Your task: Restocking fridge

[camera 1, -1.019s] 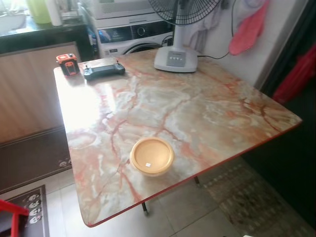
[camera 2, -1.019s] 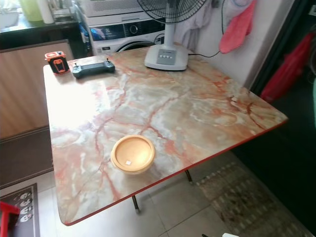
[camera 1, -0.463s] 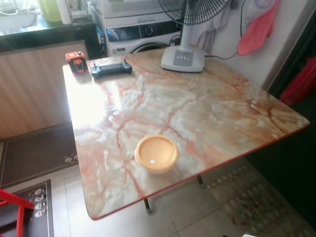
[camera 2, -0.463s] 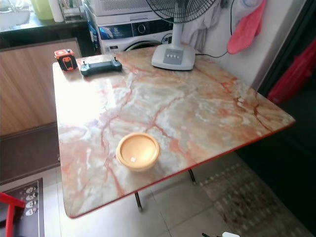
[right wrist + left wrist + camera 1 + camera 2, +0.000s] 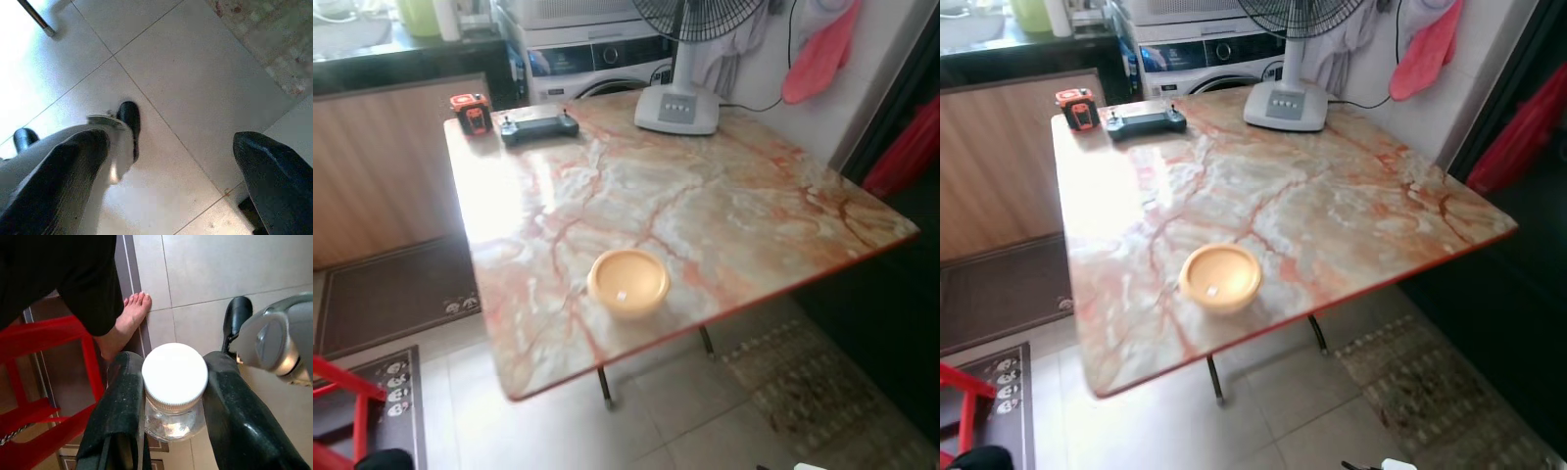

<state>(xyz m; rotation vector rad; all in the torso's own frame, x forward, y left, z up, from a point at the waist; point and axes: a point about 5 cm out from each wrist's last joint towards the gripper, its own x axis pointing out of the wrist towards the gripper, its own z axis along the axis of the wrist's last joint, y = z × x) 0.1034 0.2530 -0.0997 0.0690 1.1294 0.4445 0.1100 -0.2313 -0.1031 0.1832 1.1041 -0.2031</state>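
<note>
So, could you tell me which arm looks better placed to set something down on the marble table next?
Probably the left: the left gripper is shut on a clear jar with a white lid, so it has something to place. The right gripper hangs open and empty above the floor tiles.

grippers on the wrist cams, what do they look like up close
The left gripper has two long black fingers with a matte, slightly textured inner face, broad and flat. The right gripper has the same black fingers, smooth and rounded at the tips. No cables or markings can be made out on either.
</note>
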